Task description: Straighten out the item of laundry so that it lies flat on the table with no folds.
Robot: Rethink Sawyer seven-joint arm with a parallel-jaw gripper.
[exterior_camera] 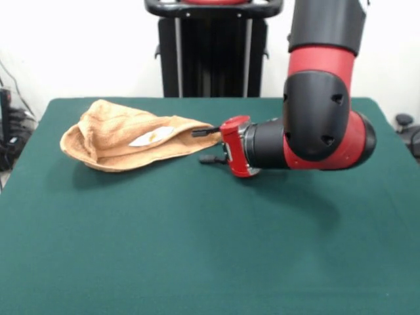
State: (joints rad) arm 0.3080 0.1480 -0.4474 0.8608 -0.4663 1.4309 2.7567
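1. Towel (125,141) is sitting bunched on the far-left part of the table (210,249), in the front view. It is lying as a flattened teardrop, rounded and piled up at the picture's left end, tapering to a point at the right.
2. Its long axis is running left-right across the picture, nearly level. A white label (152,136) is showing on top, near the middle.
3. Gripper (209,145) is lying horizontal, fingers pointing picture-left, straight along that axis. The towel is lying directly ahead of the fingertips, its tapered end reaching under the upper one.
4. The upper finger (205,132) is sitting at the tapered tip, touching or just over it. The lower finger (211,159) is sitting below the tip, with green table showing between the 2.
5. So the jaws are standing apart, and I am judging nothing is being held yet.
6. Task is looking barely started: several folds are remaining.
7. Judgement: the next move is hinging on closing on that tip, then pulling picture-right along the axis.
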